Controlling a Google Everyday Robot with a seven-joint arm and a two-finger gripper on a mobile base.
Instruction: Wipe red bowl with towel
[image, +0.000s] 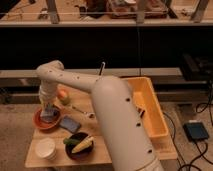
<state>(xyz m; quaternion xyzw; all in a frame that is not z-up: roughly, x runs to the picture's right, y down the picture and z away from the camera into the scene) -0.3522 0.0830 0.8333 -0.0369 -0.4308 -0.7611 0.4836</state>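
Observation:
The red bowl (46, 121) sits at the left edge of the wooden table (100, 155). My gripper (48, 108) reaches down into the bowl at the end of the white arm (75, 80). It is shut on a grey-blue towel (49, 116), which rests against the inside of the bowl. The gripper and towel hide part of the bowl's floor.
A grey-blue pad (70, 124) lies just right of the bowl. A white cup (46, 148) and a dark bowl (79, 145) with yellow and green food stand at the front. An orange fruit (62, 94) and a utensil (80, 111) lie behind. A yellow bin (150, 107) fills the right.

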